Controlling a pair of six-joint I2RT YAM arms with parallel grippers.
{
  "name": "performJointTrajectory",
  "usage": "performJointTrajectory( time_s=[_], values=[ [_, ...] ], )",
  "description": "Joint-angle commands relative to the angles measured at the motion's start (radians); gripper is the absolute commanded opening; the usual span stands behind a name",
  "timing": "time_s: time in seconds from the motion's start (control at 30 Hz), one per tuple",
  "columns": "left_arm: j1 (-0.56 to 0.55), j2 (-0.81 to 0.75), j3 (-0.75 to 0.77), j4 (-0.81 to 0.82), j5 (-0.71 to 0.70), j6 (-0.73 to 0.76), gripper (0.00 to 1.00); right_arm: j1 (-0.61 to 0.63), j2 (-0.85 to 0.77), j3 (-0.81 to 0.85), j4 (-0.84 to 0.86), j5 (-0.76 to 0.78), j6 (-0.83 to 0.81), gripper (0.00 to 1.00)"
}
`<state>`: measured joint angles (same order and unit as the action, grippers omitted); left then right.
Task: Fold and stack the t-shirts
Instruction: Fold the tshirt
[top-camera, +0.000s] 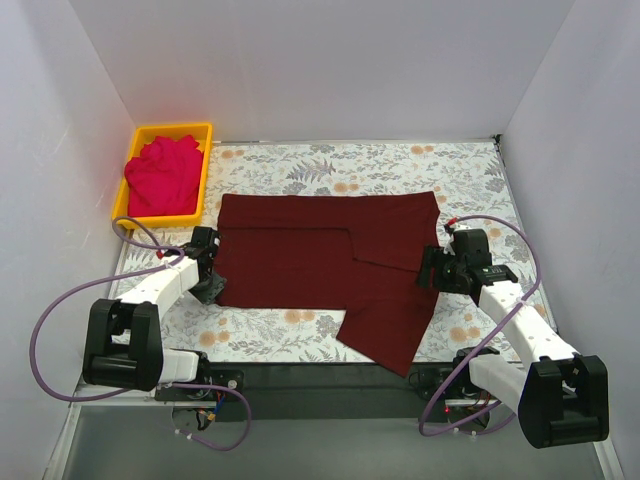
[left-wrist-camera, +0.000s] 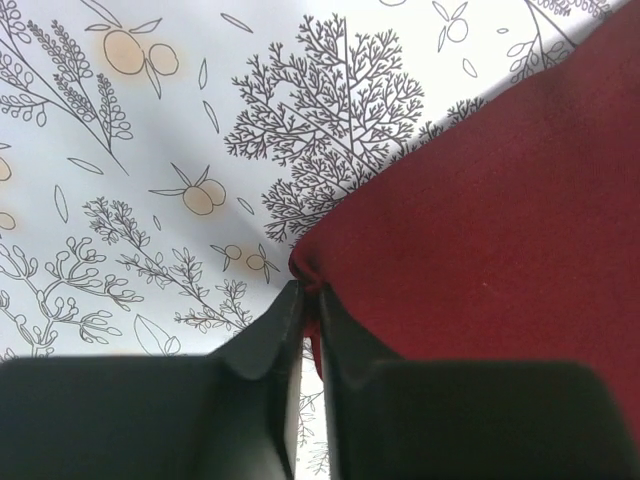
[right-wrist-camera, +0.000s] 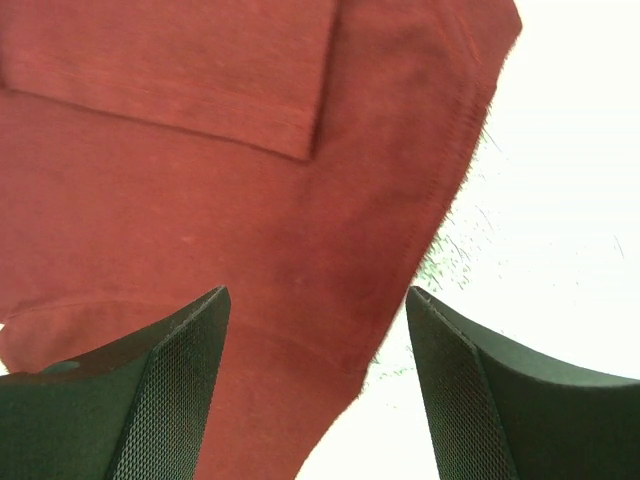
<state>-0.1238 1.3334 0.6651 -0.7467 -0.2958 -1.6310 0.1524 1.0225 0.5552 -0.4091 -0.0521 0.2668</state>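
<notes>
The floral tablecloth (top-camera: 300, 170) carried the dark maroon t-shirt (top-camera: 320, 265) spread across its centre. The shirt looked partly folded: one layer lay doubled over the middle, while a loose panel trailed off toward 5 o'clock, so I judged this first shirt to be only midway through its folds. The yellow plastic bin (top-camera: 207, 170) sat at 10 o'clock on the table, close beside the maroon shirt, and the bright pinkish-red t-shirt (top-camera: 162, 172) lay crumpled inside it, not yet taken out. By that reckoning nothing was stacked, and the second shirt's folding and the stacking were all left to do. The left gripper (left-wrist-camera: 307, 300) was at the maroon shirt's 8 o'clock corner, its fingers clenched on a pinch of the hem. The right gripper (right-wrist-camera: 318, 300) was over the shirt's 3 o'clock edge with its fingers spread wide, grasping nothing
</notes>
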Motion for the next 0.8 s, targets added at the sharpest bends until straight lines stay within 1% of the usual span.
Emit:
performJointTrajectory(
  time_s=[0.0, 0.03, 0.13, 0.27, 0.33, 0.37, 0.43, 0.47, 0.53, 0.57, 0.63, 0.77],
  values=[
    [-0.005, 0.026, -0.042, 0.026, 0.012, 0.005, 0.03, 0.004, -0.006, 0.015, -0.080, 0.079, 0.029, 0.77],
    [-0.007, 0.017, -0.042, 0.026, 0.020, 0.008, 0.00, 0.004, -0.004, 0.026, -0.097, 0.086, 0.037, 0.77],
    [-0.011, -0.005, -0.050, 0.039, 0.024, 0.016, 0.00, 0.006, -0.004, 0.038, -0.171, 0.109, 0.063, 0.73],
    [-0.014, -0.007, -0.052, 0.049, 0.033, 0.022, 0.00, 0.003, -0.005, 0.038, -0.220, 0.124, 0.083, 0.66],
    [-0.023, -0.007, -0.050, 0.049, 0.032, 0.020, 0.00, 0.003, -0.010, 0.028, -0.218, 0.115, 0.095, 0.63],
    [-0.025, -0.008, -0.050, 0.047, 0.029, 0.019, 0.00, 0.004, -0.007, 0.022, -0.214, 0.110, 0.110, 0.58],
    [-0.027, -0.019, -0.050, 0.050, 0.029, 0.019, 0.00, 0.004, 0.005, 0.022, -0.211, 0.103, 0.120, 0.55],
    [-0.028, -0.023, -0.051, 0.052, 0.032, 0.019, 0.00, 0.003, 0.020, 0.019, -0.201, 0.098, 0.130, 0.51],
    [-0.028, -0.037, -0.055, 0.052, 0.029, 0.017, 0.00, 0.003, 0.031, 0.012, -0.185, 0.074, 0.143, 0.49],
    [-0.028, -0.040, -0.053, 0.052, 0.027, 0.016, 0.00, 0.004, 0.040, 0.006, -0.168, 0.060, 0.155, 0.46],
    [-0.028, -0.051, -0.055, 0.050, 0.021, 0.016, 0.00, 0.004, 0.042, -0.011, -0.155, 0.032, 0.164, 0.44],
    [-0.028, -0.050, -0.056, 0.050, 0.023, 0.013, 0.00, 0.003, 0.054, -0.037, -0.137, 0.032, 0.172, 0.43]
  ],
)
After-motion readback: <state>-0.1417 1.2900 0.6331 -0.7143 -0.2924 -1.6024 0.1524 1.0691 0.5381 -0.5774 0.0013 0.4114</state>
